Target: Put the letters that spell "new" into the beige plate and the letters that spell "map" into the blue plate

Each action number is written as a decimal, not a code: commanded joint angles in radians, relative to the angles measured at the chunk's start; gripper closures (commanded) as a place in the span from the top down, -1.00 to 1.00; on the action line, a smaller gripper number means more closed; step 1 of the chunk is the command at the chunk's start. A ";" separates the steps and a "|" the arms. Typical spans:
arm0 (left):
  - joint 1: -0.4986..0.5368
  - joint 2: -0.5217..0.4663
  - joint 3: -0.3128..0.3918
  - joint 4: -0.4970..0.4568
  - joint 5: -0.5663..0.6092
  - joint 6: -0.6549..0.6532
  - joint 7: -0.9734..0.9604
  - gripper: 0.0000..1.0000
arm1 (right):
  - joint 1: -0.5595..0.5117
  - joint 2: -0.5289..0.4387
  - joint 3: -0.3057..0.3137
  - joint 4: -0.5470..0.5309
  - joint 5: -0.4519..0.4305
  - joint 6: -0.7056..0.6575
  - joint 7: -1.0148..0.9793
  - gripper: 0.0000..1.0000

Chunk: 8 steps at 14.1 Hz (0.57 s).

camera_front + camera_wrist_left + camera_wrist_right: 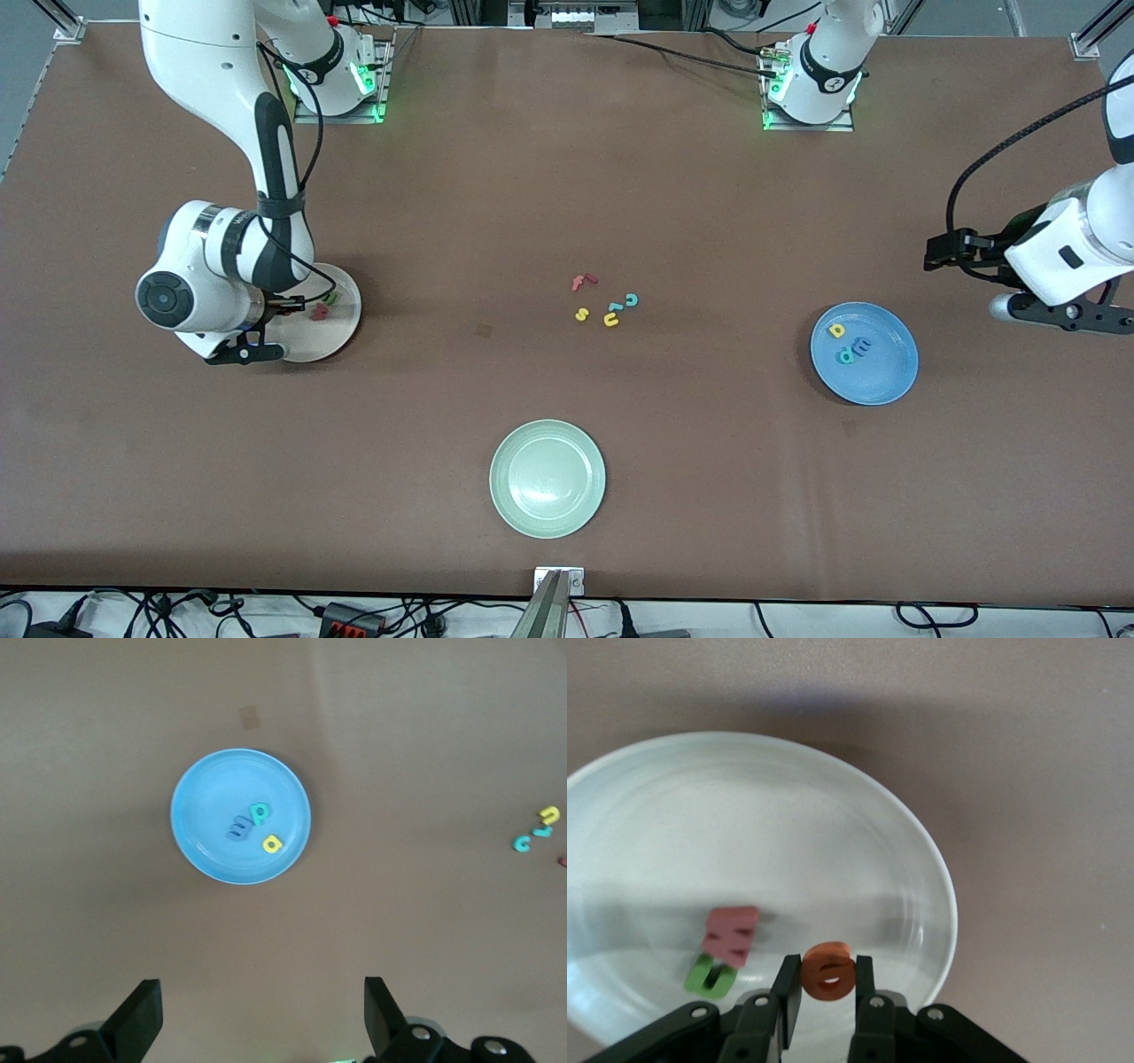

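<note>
The beige plate (341, 332) lies toward the right arm's end of the table. My right gripper (264, 351) hangs low over it, shut on the orange e (828, 973). The red-pink w (731, 935) and the green n (710, 977) lie touching each other in that plate (921, 842). The blue plate (886, 377) holds the yellow a (836, 330), the blue m (861, 345) and the teal p (846, 356). My left gripper (261, 1019) stands open and empty over bare table beside the blue plate (208, 811), toward the left arm's end.
A pale green plate (500, 478) sits empty near the front camera's edge. Mid-table lie a red f (583, 282), a teal c (631, 299), a teal l (614, 307), a yellow s (581, 314) and a yellow u (611, 319).
</note>
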 commanded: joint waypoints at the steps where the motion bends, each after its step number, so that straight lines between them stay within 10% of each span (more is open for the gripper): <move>1: -0.141 -0.173 0.178 -0.227 -0.030 0.166 0.020 1.00 | -0.005 0.007 0.011 -0.021 0.016 0.041 -0.036 -0.59; 2: -0.184 -0.210 0.244 -0.274 -0.032 0.217 0.014 1.00 | -0.003 0.005 0.011 -0.019 0.016 0.041 -0.035 -0.11; 3: -0.223 -0.228 0.287 -0.280 -0.032 0.224 0.013 1.00 | 0.001 -0.002 0.009 -0.012 0.019 0.029 -0.024 0.99; 8: -0.248 -0.333 0.323 -0.355 -0.078 0.246 0.027 1.00 | 0.006 -0.080 -0.020 0.150 0.025 -0.227 0.072 1.00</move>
